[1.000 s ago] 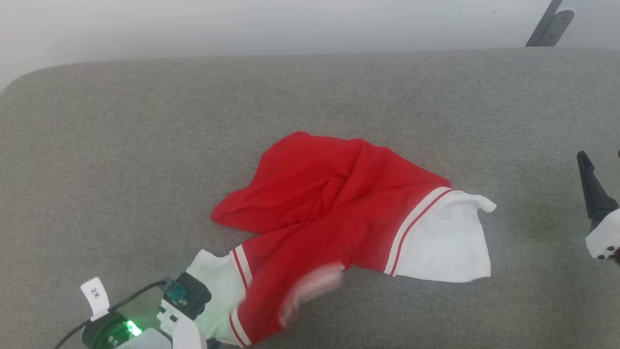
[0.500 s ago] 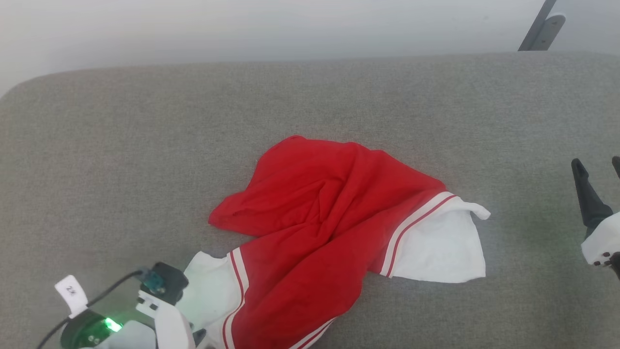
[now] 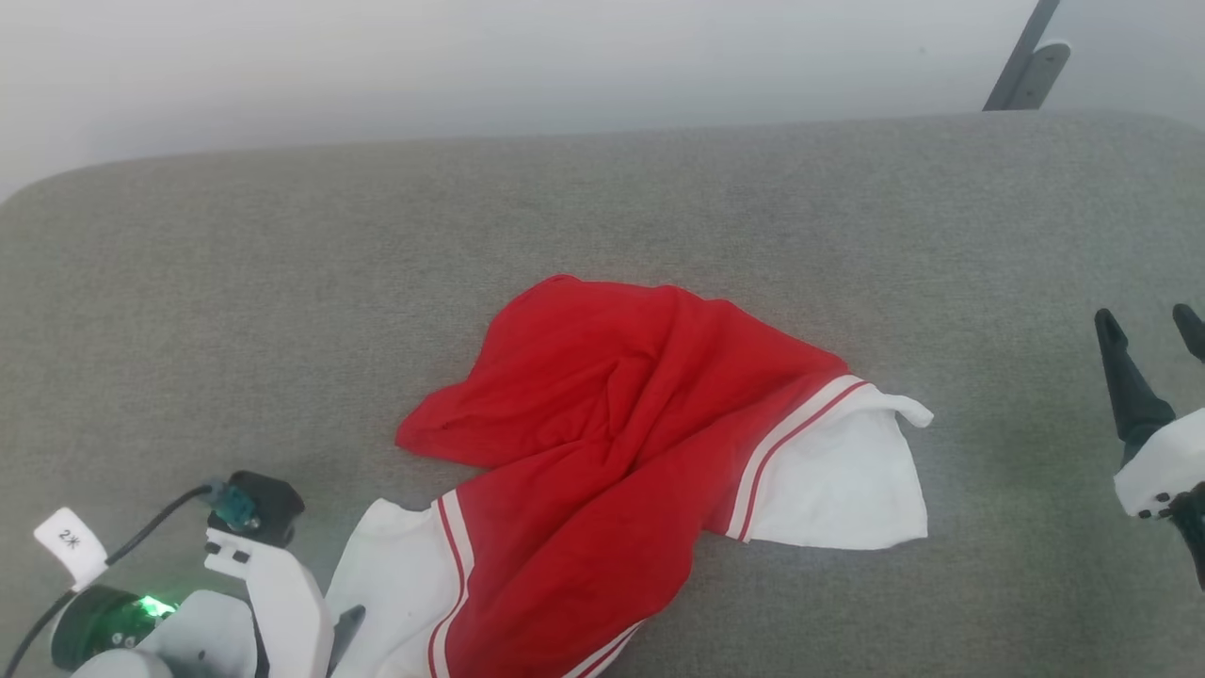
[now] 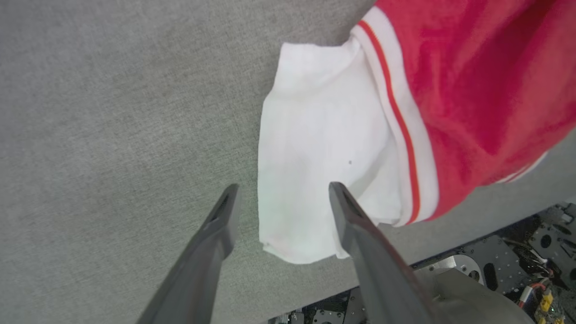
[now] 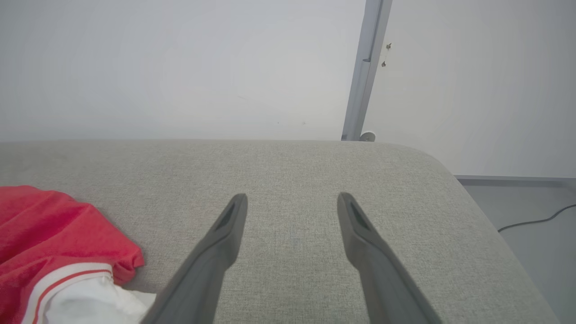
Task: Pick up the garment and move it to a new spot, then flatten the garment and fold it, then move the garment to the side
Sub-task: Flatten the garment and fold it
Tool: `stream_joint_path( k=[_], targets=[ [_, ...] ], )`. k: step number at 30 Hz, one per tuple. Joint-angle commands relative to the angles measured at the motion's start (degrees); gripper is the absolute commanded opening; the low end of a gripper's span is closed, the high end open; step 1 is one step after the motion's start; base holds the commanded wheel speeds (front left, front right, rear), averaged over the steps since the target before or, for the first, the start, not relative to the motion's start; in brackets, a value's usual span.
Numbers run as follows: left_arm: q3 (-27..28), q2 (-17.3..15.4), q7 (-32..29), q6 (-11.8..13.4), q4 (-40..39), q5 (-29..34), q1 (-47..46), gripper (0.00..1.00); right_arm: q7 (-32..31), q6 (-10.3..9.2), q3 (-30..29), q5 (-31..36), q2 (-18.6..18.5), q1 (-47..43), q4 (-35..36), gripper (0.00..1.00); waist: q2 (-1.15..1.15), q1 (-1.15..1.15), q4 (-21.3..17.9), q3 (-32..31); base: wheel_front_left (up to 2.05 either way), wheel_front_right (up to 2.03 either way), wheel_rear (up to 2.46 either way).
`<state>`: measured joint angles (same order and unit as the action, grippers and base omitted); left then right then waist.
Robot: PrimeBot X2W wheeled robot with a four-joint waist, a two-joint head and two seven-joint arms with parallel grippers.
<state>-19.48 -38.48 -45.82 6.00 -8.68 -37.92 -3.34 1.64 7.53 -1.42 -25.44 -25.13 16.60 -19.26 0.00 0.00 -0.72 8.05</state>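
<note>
Back comes the left gripper (image 4: 283, 189) toward the near corner, and the white sleeve end (image 4: 324, 148) it sat over a second ago now lies free ahead of it. The flap of cloth that was blurred in motion has dropped flat, and the head camera has shifted a touch as well. That left gripper has its fingers spread wide and is gripping nothing. In the left wrist view one finger stands over the bare grey padded surface (image 4: 112, 112) and the other crosses the edge of the white cloth; whether it touches, I cannot tell. The garment (image 3: 612, 424) lies crumpled just ahead and to the right of it, red body bunched in folds, with a striped band at each white end. Over to the right gripper (image 3: 1147, 320): fingers apart too, empty, hovering over bare padding. The garment's other white sleeve end (image 3: 838, 480) is off to its left, near but clear of the fingertips. Beyond those fingertips, a grey pole (image 5: 364, 67) stands against the pale wall (image 5: 180, 67).
</note>
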Motion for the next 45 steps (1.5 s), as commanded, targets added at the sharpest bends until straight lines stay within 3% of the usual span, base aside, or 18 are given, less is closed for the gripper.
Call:
stream_joint_path(
  k=[1, 14, 15, 16, 18, 26, 36, 45],
  targets=[
    [-0.33, 0.52, -0.56, 0.27, 1.27, 0.04, -0.77, 1.0, -0.01, -0.08, 0.25, 0.35, 0.39, -0.44, 0.13, 1.0, 0.0, 0.0, -0.26, 0.14, 0.0, 0.0, 0.0],
    [-2.9, 4.23, -2.96, 2.05, 14.14, -0.26, -3.55, 1.0, -0.73, -0.08, 0.18, -0.46, 0.02, -0.33, 1.15, 1.0, 0.0, 0.0, -1.62, 2.16, 0.0, 0.0, 0.0],
    [-2.85, 4.58, -2.56, 1.83, 15.25, -0.51, -3.7, 0.86, -0.7, -0.08, 0.33, -0.66, 0.0, -0.35, 1.17, 1.0, 0.0, 0.0, -1.69, 2.27, 0.0, 0.0, 0.0],
    [-2.67, 5.21, -2.18, 1.62, 16.22, -0.99, -4.02, 0.44, -0.69, -0.08, 0.42, -0.83, -0.11, -0.36, 1.15, 1.0, 0.0, 0.0, -1.73, 2.36, 0.0, 0.0, 0.0],
    [-2.65, 6.16, -1.53, 1.01, 17.89, -1.82, -4.46, 0.0, -0.77, -0.08, 0.64, -1.08, -0.32, -0.41, 1.05, 1.0, 0.0, 0.0, -1.78, 2.5, 0.0, 0.0, 0.0],
    [-2.81, 6.64, 1.28, -0.89, 20.54, -1.54, -6.53, 0.0, -3.43, -0.05, 5.7, -4.7, -1.74, -1.3, 3.69, 1.0, 0.0, 0.0, -1.29, 2.8, 0.0, 0.0, 0.0],
    [-2.55, 5.89, 5.99, -0.62, 20.84, 1.79, -9.62, 0.0, -14.63, -0.04, 18.25, -16.35, -7.7, -3.83, 10.19, 1.0, 0.0, 0.0, 0.8, 3.21, 0.0, 0.0, 0.0],
    [-4.05, 8.03, 6.86, -0.59, 20.24, 2.16, -11.73, 0.0, -24.68, -0.04, 23.64, -21.56, -9.08, -2.36, 8.5, 1.0, 0.0, 0.0, 2.72, 4.76, 0.0, 0.0, 0.0]
  ],
)
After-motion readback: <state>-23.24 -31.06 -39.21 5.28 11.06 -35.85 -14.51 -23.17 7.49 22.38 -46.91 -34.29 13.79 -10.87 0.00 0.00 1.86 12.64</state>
